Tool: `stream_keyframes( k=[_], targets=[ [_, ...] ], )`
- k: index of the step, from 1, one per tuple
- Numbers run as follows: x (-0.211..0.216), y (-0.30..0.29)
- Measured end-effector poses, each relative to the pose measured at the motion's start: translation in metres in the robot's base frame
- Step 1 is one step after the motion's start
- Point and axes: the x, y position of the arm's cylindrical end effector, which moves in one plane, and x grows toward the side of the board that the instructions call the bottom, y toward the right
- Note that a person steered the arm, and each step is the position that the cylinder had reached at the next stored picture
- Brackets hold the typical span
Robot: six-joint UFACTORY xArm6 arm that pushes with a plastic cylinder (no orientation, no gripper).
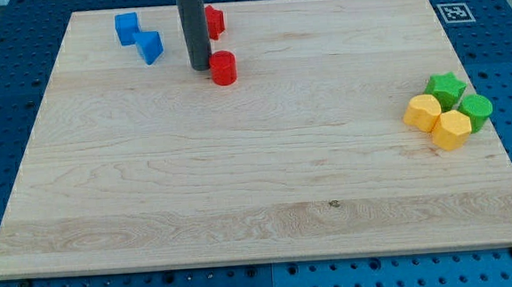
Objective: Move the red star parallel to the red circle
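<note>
The red circle point(224, 68) is a short red cylinder on the wooden board point(258, 179), near the view's top, left of centre. The red star point(214, 21) lies above it near the board's top edge, partly hidden behind my rod. My tip point(201, 68) rests on the board just left of the red circle, touching or almost touching its left side, and below and left of the red star.
Two blue blocks point(127, 28) point(149, 46) lie touching at the view's top left. At the right edge sits a tight cluster: a green star point(446, 86), a green cylinder point(477, 109) and two yellow blocks point(422, 112) point(452, 130). A marker tag point(454, 12) is at the board's top right corner.
</note>
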Motion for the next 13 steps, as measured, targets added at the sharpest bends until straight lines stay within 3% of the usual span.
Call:
stream_keyframes(
  k=[2,3,5,7,11,13],
  targets=[
    [0.028,-0.004],
    [-0.001,-0.048],
    [-0.050,-0.038],
    [-0.147,-0.063],
    [-0.076,0.036],
    [-0.067,0.099]
  ],
)
